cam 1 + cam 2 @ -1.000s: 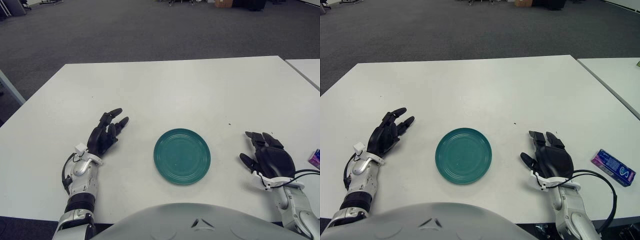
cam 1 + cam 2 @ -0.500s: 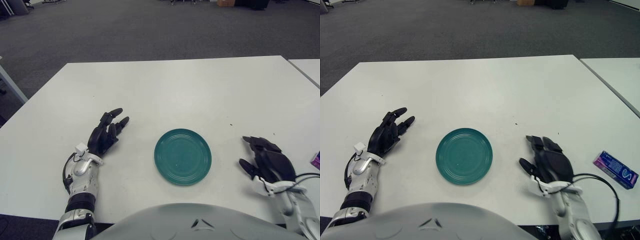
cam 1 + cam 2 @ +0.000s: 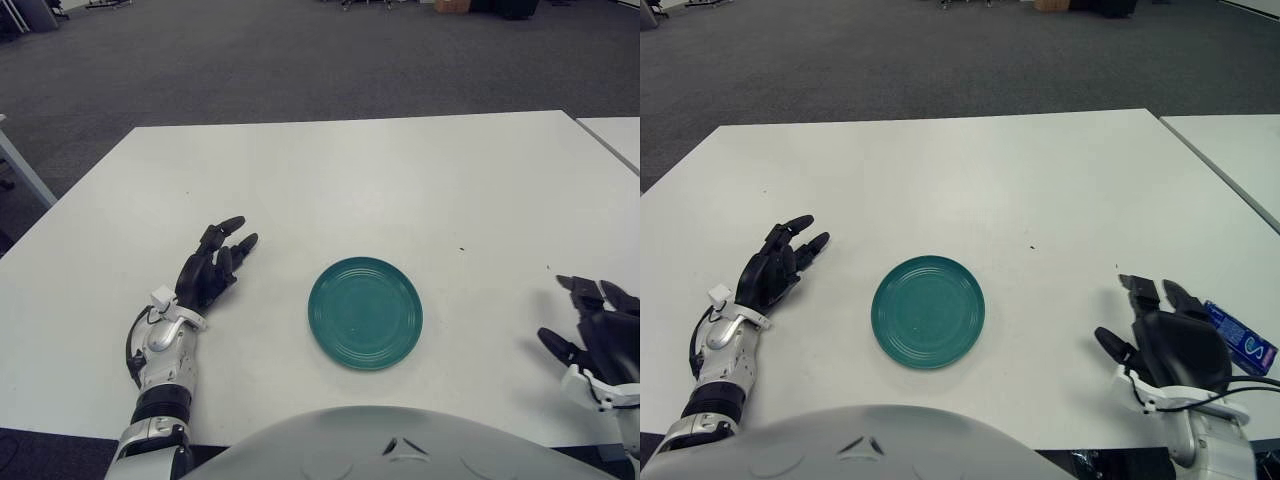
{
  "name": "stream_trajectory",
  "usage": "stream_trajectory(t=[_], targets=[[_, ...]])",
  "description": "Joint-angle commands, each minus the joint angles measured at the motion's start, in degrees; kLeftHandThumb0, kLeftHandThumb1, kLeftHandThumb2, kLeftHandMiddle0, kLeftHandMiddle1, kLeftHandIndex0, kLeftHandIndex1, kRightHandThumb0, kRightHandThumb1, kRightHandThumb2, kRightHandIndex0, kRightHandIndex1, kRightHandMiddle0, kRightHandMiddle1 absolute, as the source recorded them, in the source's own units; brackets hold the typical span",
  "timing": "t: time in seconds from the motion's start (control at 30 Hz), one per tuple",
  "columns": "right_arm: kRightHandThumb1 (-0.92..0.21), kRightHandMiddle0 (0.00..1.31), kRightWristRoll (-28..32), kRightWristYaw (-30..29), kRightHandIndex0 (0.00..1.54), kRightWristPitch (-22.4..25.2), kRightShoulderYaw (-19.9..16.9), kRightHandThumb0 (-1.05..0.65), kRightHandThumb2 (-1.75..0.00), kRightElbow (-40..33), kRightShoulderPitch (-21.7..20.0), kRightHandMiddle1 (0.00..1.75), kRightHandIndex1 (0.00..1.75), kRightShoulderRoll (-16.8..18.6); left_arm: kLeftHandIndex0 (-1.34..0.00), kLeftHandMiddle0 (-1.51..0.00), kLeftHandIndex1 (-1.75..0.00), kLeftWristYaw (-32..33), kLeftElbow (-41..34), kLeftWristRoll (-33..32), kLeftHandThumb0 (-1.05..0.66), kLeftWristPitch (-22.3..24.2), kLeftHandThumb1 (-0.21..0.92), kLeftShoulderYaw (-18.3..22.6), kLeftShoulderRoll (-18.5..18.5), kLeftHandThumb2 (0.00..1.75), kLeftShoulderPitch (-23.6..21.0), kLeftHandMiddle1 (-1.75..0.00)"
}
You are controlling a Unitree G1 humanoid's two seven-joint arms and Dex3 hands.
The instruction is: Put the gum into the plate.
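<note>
The blue-purple gum pack (image 3: 1241, 338) lies flat on the white table (image 3: 970, 180) at about 3 o'clock from the teal plate (image 3: 928, 311), well apart from it. The right hand (image 3: 1175, 345) shows just beside the pack on its plate side, fingers spread and holding nothing. The left hand (image 3: 773, 270) shows at 9 o'clock of the plate, fingers loosely extended and empty.

white table (image 3: 970, 180), grey carpet floor (image 3: 890, 60)

White surface (image 3: 970, 180) fills mid-frame. Teal plate (image 3: 928, 311) lies at lower centre. Purple gum pack (image 3: 1243, 340) lies flat at the lower right edge.
</note>
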Motion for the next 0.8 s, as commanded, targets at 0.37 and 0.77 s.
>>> stream_trajectory(t=[0.37, 0.77], targets=[[-0.92, 0.0, 2.52, -0.39, 0.31, -0.96, -9.73, -0.98, -0.79, 1.8, 6.81, 0.64, 0.01, 4.83, 0.0, -0.54, -0.84, 0.4, 2.18, 0.67, -0.88, 1.22, 0.92, -0.18, -0.14, 0.81, 0.8, -0.02], [-0.92, 0.0, 4.76, -1.93, 0.35, -0.77, -12.22, -1.01, -0.77, 3.83, 7.84, 0.74, 0.02, 7.5, 0.0, -0.54, -0.84, 0.24, 3.2, 0.58, -0.88, 1.12, 0.92, -0.01, 0.15, 0.81, 0.09, -0.02]])
